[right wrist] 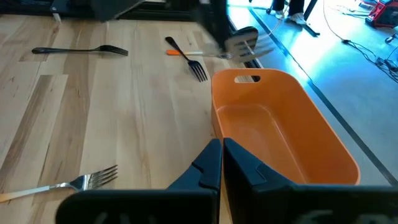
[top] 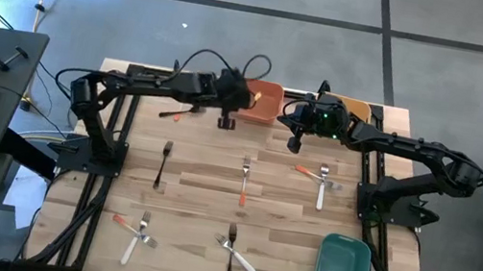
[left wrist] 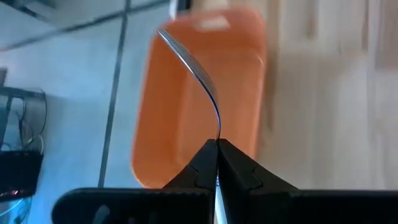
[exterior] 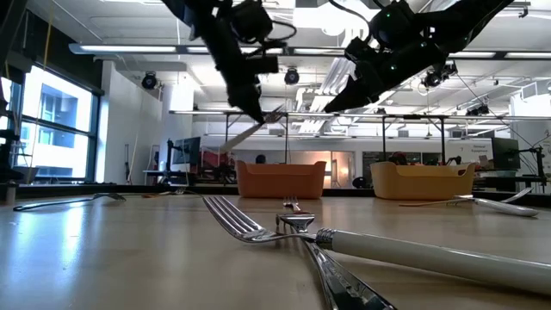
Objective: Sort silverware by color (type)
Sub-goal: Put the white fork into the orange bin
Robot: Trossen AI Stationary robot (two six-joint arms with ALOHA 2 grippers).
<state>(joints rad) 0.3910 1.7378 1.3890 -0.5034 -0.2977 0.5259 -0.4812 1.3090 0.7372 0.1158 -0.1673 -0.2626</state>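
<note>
A white-handled fork [exterior: 413,250] lies nearest, lower frame. My left tool [left wrist: 216,163] pinches a fork [left wrist: 198,68] above the orange bin [left wrist: 242,74] — next, release. My right tool [right wrist: 221,165] hovers closed — empty.

Both arms reach to the table's far edge; left hand [top: 227,122] and right hand [top: 295,145] clamped tight.

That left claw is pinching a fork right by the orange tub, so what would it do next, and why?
Probably ease the fork over the orange bin and let go. The left gripper is shut on it, with the head pointing at the bin, which looks empty. The right gripper waits shut.
</note>
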